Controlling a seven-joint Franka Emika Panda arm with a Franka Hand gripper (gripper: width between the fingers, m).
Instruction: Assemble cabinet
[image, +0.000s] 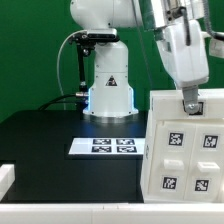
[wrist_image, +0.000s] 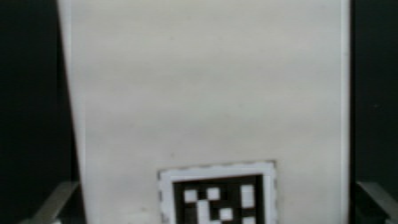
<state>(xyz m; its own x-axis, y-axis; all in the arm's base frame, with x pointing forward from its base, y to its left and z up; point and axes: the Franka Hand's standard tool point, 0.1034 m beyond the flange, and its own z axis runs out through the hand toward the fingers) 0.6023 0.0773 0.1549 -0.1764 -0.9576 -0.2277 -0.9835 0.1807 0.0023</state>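
A green wall backs a black worktop (image: 40, 135). The end effector (image: 190, 101) comes down from above onto the top edge of the cabinet (image: 185, 145), a white box with square black-and-white tags on its face, standing directly beneath it at the exterior view's right. In the wrist view the cabinet (wrist_image: 196, 90) fills the frame, one tag near the fingers (wrist_image: 57, 200), which sit on either side of the panel, pinching it. The marker board (image: 106, 146) lies flat on the worktop, beside the cabinet and lower than the end effector. The arm's base (image: 110, 85) carries a black triangular warning label; no writing is legible.
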